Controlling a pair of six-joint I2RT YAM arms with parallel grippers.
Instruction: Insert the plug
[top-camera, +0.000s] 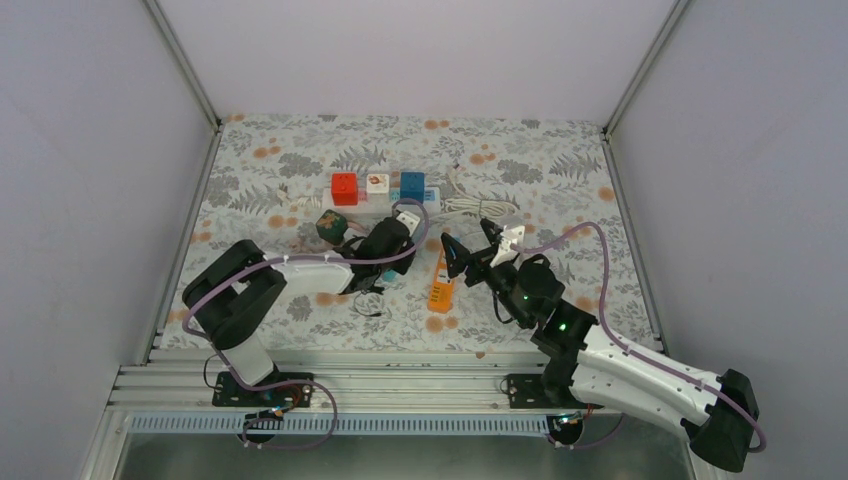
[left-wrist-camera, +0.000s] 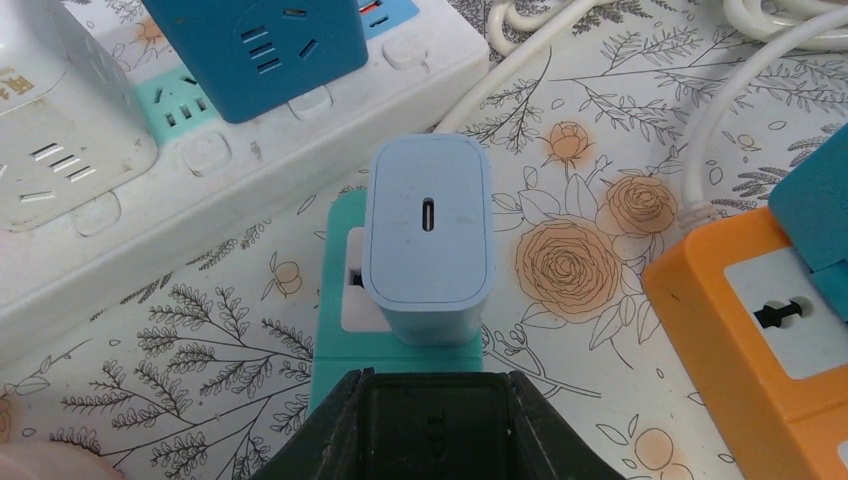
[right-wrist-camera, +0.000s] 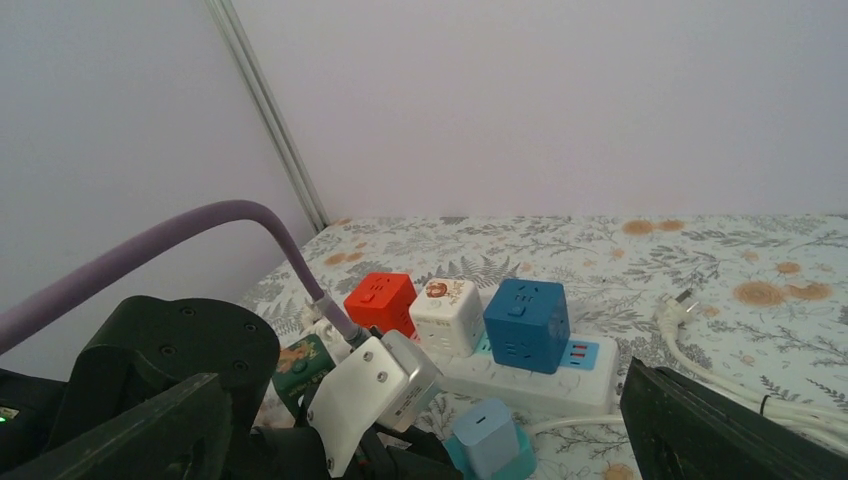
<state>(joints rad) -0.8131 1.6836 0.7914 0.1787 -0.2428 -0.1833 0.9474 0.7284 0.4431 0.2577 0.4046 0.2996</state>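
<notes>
The light blue plug (left-wrist-camera: 428, 235) stands upright in a teal socket (left-wrist-camera: 340, 340) on the flowered cloth, with a small slot on its top face. My left gripper is shut on a black plug at the near end of the teal socket. In the right wrist view the plug (right-wrist-camera: 487, 435) and its teal socket (right-wrist-camera: 520, 462) sit low in the middle. My right gripper (right-wrist-camera: 440, 430) is wide open with nothing between its fingers. From above, the right gripper (top-camera: 470, 243) hovers just right of the left gripper (top-camera: 380, 270).
A white power strip (top-camera: 372, 213) behind carries red (top-camera: 344, 188), white (top-camera: 377, 184) and blue (top-camera: 412, 186) cube adapters. A green cube (top-camera: 329, 226) lies to the left. An orange power strip (left-wrist-camera: 770, 330) lies right of the plug. A coiled white cable (top-camera: 480, 205) lies at the back right.
</notes>
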